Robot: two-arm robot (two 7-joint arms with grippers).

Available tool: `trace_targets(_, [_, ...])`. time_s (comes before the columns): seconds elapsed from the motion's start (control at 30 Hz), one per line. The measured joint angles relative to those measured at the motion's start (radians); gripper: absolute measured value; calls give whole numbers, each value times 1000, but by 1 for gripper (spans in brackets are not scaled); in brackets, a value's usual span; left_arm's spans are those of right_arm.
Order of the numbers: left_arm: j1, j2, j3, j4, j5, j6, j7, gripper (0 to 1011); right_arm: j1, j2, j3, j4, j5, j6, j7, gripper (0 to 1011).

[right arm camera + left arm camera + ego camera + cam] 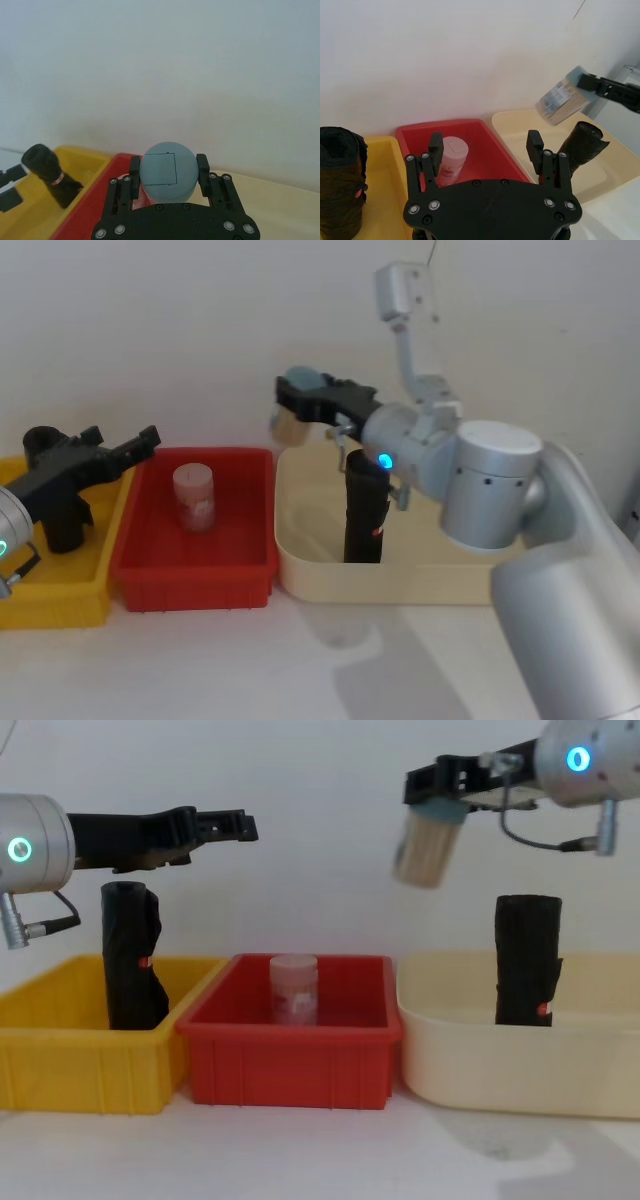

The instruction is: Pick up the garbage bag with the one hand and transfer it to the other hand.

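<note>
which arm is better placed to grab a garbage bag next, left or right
Left. The left gripper is open and empty, above the garbage bag in the yellow bin. The right gripper is shut on a blue-lidded jar, so it would probably have to release that first.

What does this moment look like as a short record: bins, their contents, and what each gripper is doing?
yellow bin: holds a black garbage bag roll, standing upright
red bin: holds a pink jar, upright
cream bin: holds a second black roll, upright
left gripper: open, empty, in the air above the yellow and red bins
right gripper: shut on a blue-lidded jar, held in the air above the gap between red and cream bins
</note>
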Motion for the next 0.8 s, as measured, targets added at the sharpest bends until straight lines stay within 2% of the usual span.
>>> trace_targets(0.1, [0,0,0,0,0,0,0,1001,-13,19,27,-22,9,2,2,646])
trace_targets(0.23, [0,0,0,0,0,0,0,1002,-26,39,45,-33,11,0,4,646])
trace_targets(0.5, [0,0,0,0,0,0,0,1002,-46,73,64,-34,1,-30,13,648])
trace_targets(0.6, [0,0,0,0,0,0,0,1002,-52,81,66,-31,-5,-50,18,716])
trace_targets(0.63, [0,0,0,0,0,0,0,1002,-55,85,66,-28,-9,-64,22,782])
trace_targets(0.77, [0,0,0,0,0,0,0,1002,-60,88,64,-23,-12,-94,32,850])
trace_targets(0.8, [0,0,0,0,0,0,0,1002,-63,89,63,-21,-12,-107,37,909])
